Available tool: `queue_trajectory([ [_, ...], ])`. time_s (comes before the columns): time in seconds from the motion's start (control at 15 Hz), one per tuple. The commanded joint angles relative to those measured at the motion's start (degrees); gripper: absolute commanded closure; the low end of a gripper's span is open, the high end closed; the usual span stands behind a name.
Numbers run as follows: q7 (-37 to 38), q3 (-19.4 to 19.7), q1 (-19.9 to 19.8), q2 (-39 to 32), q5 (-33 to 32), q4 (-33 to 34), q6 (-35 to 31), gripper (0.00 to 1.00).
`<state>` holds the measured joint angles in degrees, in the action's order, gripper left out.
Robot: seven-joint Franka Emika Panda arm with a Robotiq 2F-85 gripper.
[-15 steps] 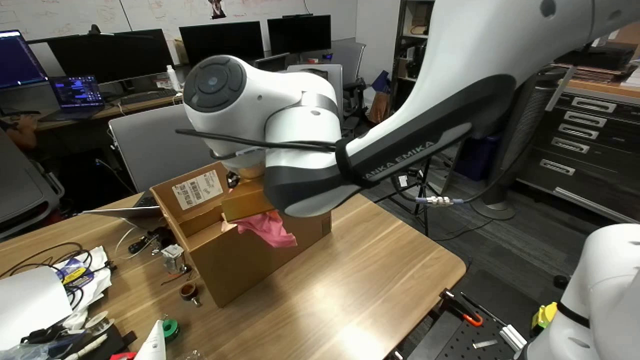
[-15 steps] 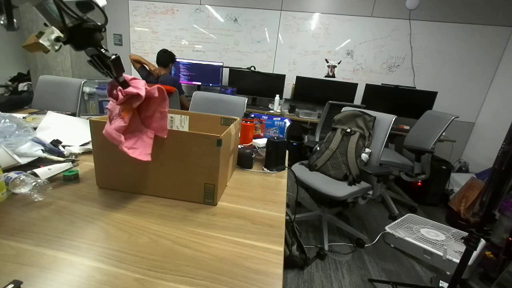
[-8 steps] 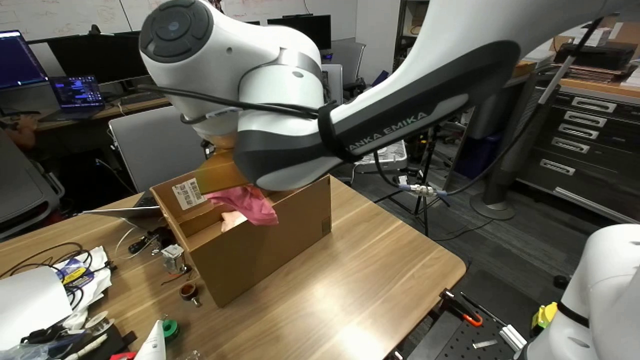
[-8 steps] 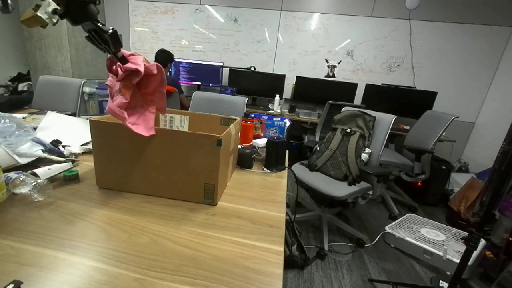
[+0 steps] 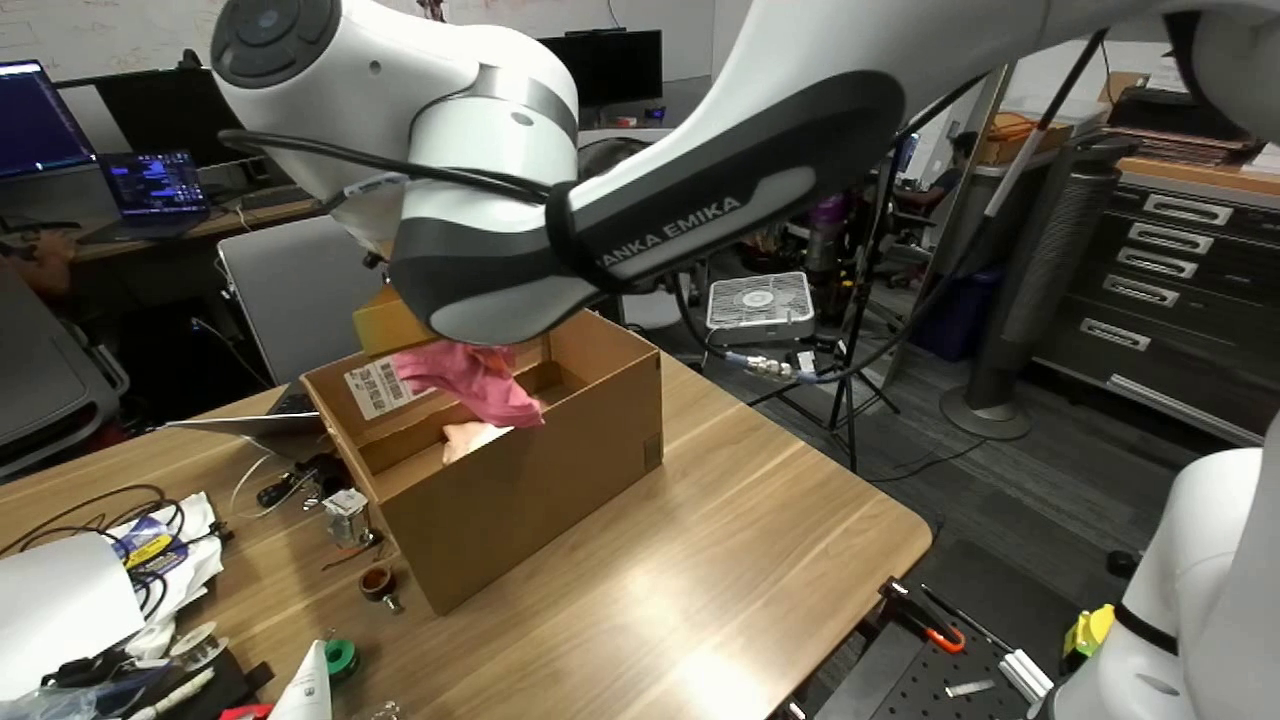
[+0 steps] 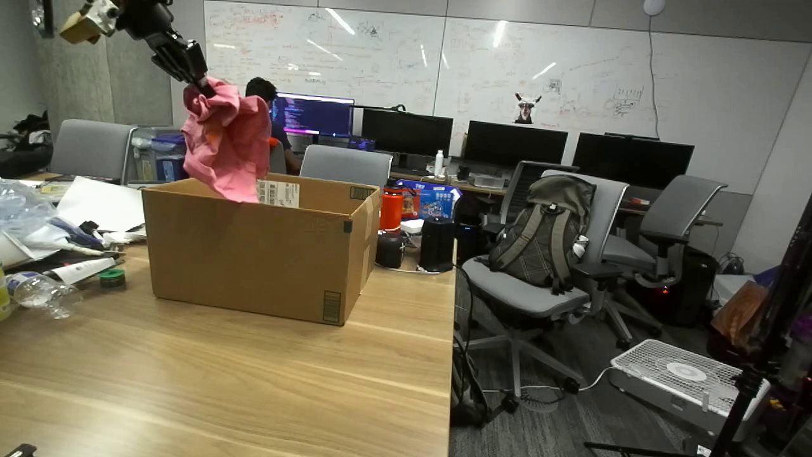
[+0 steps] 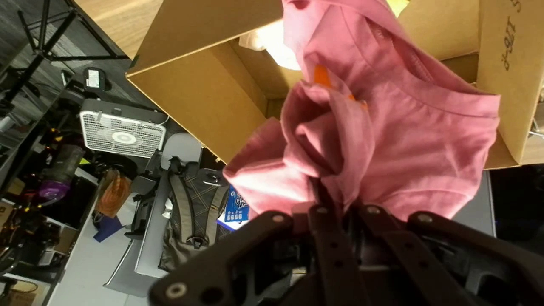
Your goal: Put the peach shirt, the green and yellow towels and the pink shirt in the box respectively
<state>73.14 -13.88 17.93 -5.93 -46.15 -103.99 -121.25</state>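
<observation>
**Pink shirt point(image 6: 228, 149) hung below me, over the box point(image 6: 254, 260)**

My gripper point(image 6: 207, 89) pinched its bunched top; in an exterior view its long axis ran downward over the left part, lowest corner at the near rim. Farther in looked safer before letting go.
</observation>
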Motion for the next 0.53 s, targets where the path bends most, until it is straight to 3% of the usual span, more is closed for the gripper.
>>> queue_trajectory([
  [0.0,-5.4,0.2,0.6,-7.2,-0.2,10.0,6.5,0.98],
  [0.47,-11.5,2.8,2.1,-15.9,-0.3,21.1,12.3,0.98],
])
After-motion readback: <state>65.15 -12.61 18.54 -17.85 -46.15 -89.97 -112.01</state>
